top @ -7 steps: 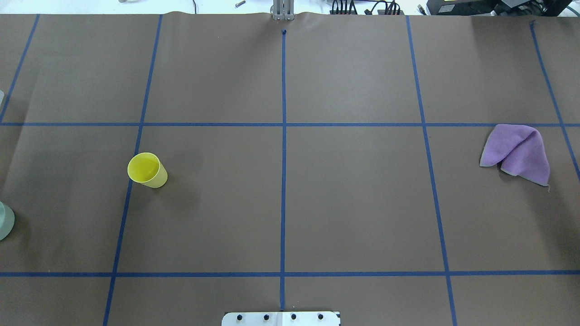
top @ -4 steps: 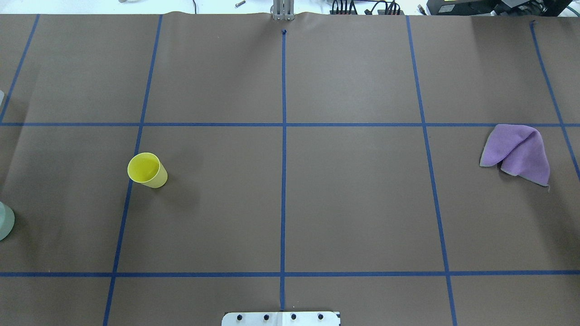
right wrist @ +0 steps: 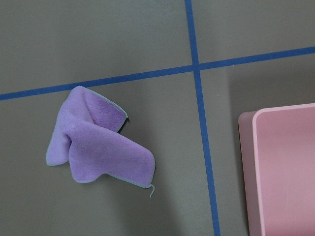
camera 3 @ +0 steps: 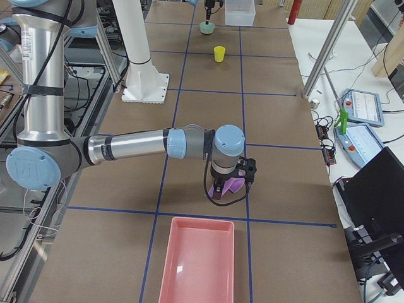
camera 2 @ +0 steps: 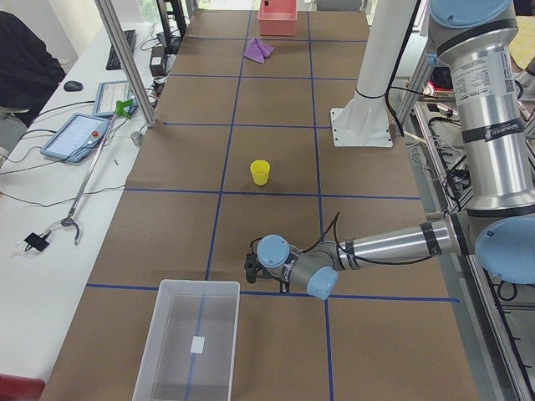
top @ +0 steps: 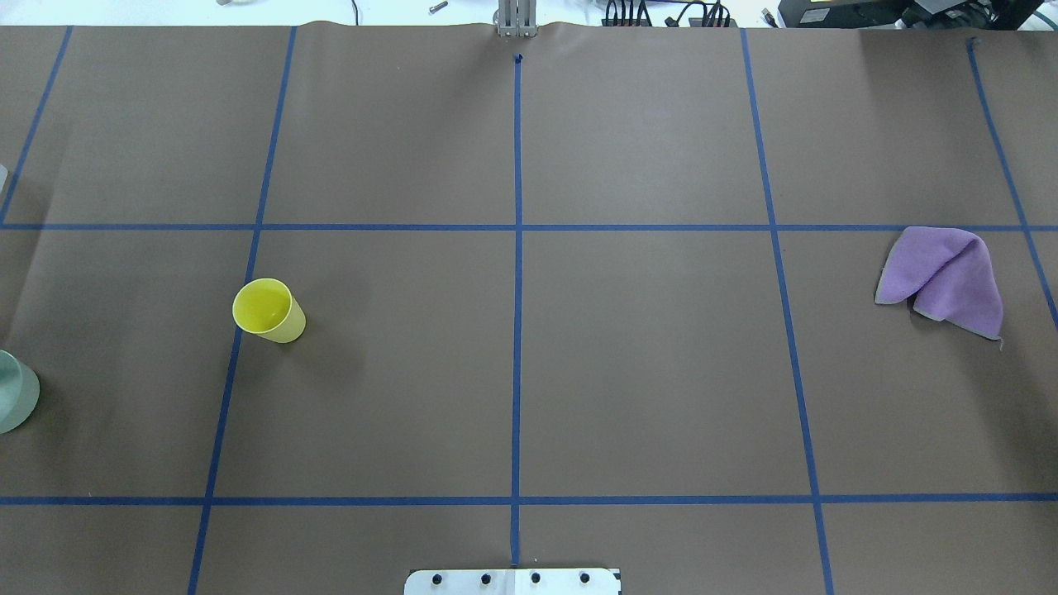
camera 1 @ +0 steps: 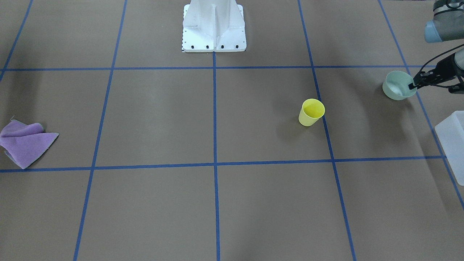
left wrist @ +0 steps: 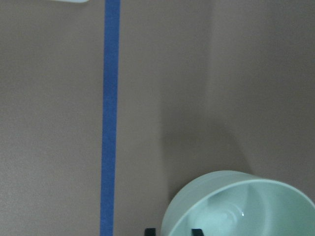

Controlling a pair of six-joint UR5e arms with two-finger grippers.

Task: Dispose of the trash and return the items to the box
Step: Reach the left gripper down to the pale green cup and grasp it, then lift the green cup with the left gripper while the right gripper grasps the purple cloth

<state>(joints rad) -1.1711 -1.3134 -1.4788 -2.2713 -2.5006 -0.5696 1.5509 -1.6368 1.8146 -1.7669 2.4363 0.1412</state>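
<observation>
Left pincer (camera 1: pixel 412 86): was clamped on the mint-green bowl (camera 1: pixel 393 90) at its rim.
Right pincer (camera 3: pixel 231 189): hovered over the purple cloth (right wrist: pixel 93 140); spread could not be told.

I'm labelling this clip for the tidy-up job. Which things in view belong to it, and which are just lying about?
Job: box, bowl in the left tool, cup, cloth, probably the pink bin.
Lying about: tablets, keyboard, mouse on the side bench.
</observation>
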